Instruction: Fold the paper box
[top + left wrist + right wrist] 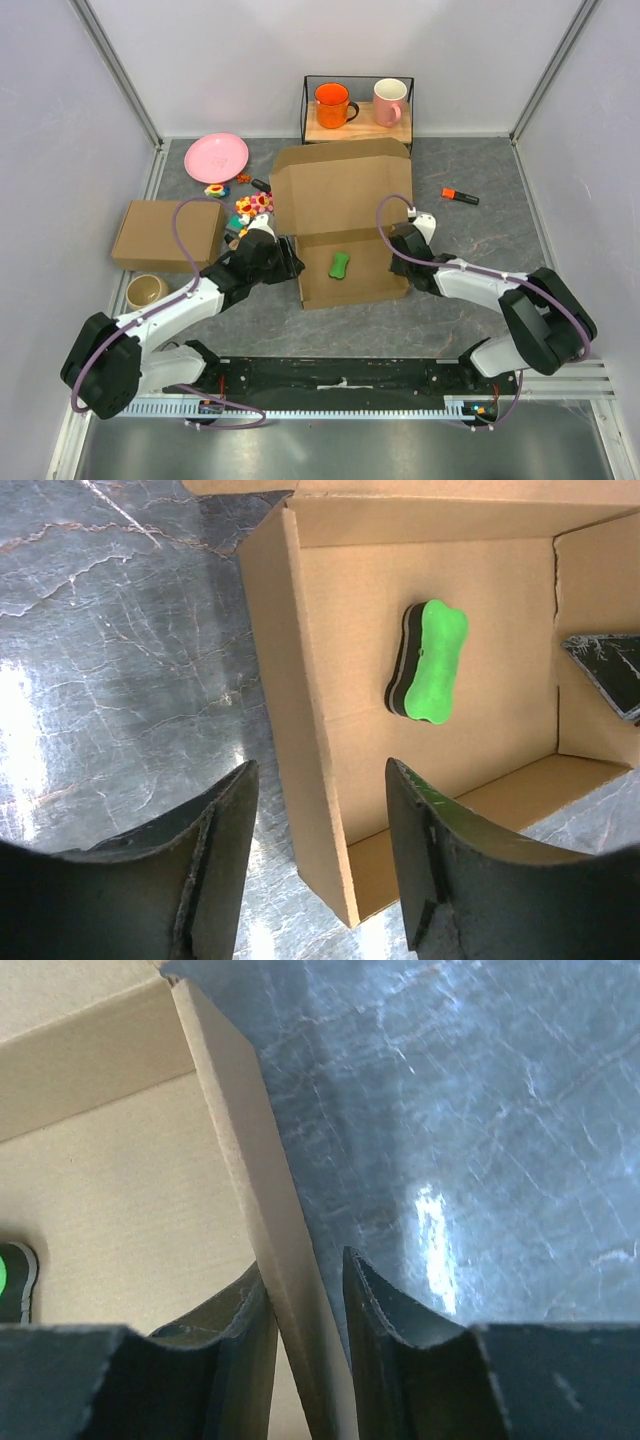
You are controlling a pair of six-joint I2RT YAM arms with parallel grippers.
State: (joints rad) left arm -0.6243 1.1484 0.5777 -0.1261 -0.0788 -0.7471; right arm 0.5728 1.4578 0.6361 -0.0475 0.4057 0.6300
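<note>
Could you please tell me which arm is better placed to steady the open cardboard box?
Right, probably: the right claw pinches the right wall of the brown corrugated cardboard box, while the left claw stands open astride its left wall.

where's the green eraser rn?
Green eraser lies mid-table in the top view, on the floor of the paper box tray, between the left gripper at its left wall and right gripper at its right.

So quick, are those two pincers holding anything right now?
Left pincer: open, astride a side wall of the paper box, not gripping.
Right pincer: closed on the box's opposite side wall.
</note>
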